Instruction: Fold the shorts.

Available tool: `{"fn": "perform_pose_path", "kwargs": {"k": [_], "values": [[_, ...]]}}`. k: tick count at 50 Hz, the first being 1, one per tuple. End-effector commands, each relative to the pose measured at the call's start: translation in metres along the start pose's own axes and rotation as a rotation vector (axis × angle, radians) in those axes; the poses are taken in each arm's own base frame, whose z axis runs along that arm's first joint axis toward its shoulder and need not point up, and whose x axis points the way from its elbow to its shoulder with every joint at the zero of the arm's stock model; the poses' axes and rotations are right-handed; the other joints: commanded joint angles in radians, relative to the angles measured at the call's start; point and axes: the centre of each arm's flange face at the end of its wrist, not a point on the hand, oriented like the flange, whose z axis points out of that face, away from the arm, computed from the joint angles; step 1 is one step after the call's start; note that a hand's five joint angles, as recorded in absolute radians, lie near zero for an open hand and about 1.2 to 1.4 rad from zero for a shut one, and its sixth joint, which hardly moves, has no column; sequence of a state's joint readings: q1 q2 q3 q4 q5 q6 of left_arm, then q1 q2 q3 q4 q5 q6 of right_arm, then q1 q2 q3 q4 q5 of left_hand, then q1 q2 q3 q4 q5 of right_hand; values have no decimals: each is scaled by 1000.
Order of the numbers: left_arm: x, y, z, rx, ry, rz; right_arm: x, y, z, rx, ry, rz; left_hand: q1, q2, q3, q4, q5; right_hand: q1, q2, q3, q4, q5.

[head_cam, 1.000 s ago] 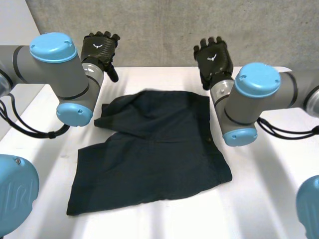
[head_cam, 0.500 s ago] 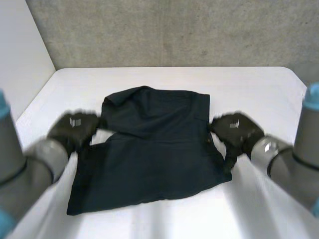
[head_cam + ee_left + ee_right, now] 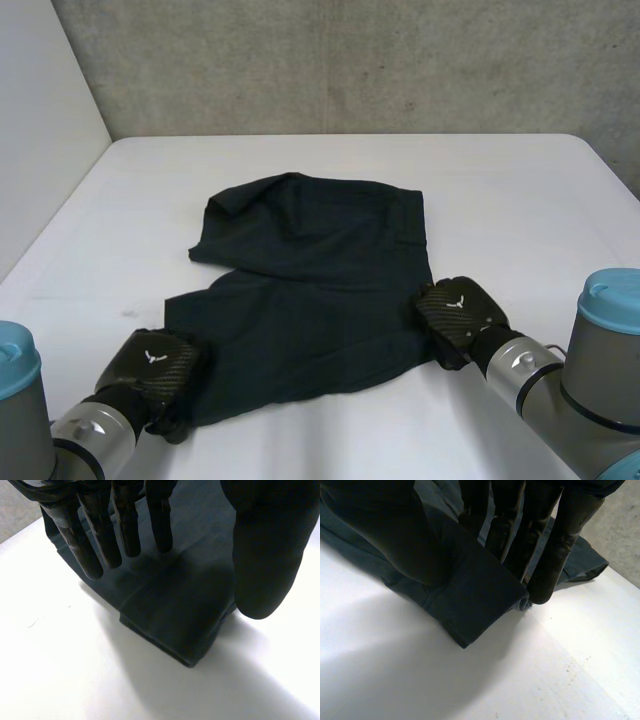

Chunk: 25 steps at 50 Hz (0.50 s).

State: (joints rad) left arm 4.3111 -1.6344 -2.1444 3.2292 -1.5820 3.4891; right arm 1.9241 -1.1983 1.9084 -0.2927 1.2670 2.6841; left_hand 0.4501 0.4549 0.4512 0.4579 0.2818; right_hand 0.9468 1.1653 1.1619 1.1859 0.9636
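Dark navy shorts (image 3: 310,290) lie spread on the white table (image 3: 500,190), with the far part rumpled. My left hand (image 3: 150,365) is at the shorts' near left corner. In the left wrist view its fingers (image 3: 100,535) hang straight over that corner (image 3: 170,615), with the thumb (image 3: 265,555) held apart beside the cloth's edge, so the hand is open. My right hand (image 3: 458,308) sits at the near right corner. In the right wrist view its thumb (image 3: 385,535) and fingers (image 3: 565,545) pinch a fold of that corner (image 3: 475,605) between them.
A grey concrete wall (image 3: 350,60) rises behind the table and a white panel (image 3: 40,130) stands at the left. Bare table surrounds the shorts on every side.
Both hands came down from the far side of the shorts to the near corners. The right hand closed on its corner; the left hand's fingers lowered over the left corner.
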Motion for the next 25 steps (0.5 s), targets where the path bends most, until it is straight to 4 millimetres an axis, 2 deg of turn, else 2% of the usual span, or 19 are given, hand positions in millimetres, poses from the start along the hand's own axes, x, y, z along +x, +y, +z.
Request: {"fn": "perform_pose_path", "kwargs": {"k": [1, 4, 7, 12, 19, 20, 23, 25], "values": [[1, 8, 14, -8, -24, 0, -1, 0, -2, -9, 4, 6, 244, 240, 243, 237, 238, 449, 231, 234, 210, 258], [1, 11, 18, -13, -23, 0, -1, 1, -2, -14, 6, 9, 327, 322, 326, 319, 321, 449, 231, 234, 210, 258], [2, 13, 22, -21, -22, 0, 0, 2, -3, -26, 16, 10, 514, 510, 513, 507, 508, 449, 231, 234, 210, 258], [1, 9, 20, -3, -32, 2, 5, 2, -5, -43, 60, 9, 943, 938, 942, 935, 937, 449, 231, 234, 210, 258], [-15, -30, -10, 182, -123, -3, 10, -8, -12, -39, 93, -8, 946, 941, 945, 938, 940, 449, 231, 234, 210, 258], [-19, -41, -20, 231, -140, -6, 11, -13, -16, -40, 96, -10, 946, 941, 945, 938, 940, 449, 231, 234, 210, 258], [-25, -56, -34, 287, -162, -9, 16, -31, -29, -27, 105, -16, 946, 941, 945, 938, 940, 449, 231, 234, 210, 258], [-31, -70, -50, 331, -177, -13, 19, -42, -37, -14, 110, -21, 946, 941, 945, 938, 940, 449, 231, 234, 210, 258]]}}
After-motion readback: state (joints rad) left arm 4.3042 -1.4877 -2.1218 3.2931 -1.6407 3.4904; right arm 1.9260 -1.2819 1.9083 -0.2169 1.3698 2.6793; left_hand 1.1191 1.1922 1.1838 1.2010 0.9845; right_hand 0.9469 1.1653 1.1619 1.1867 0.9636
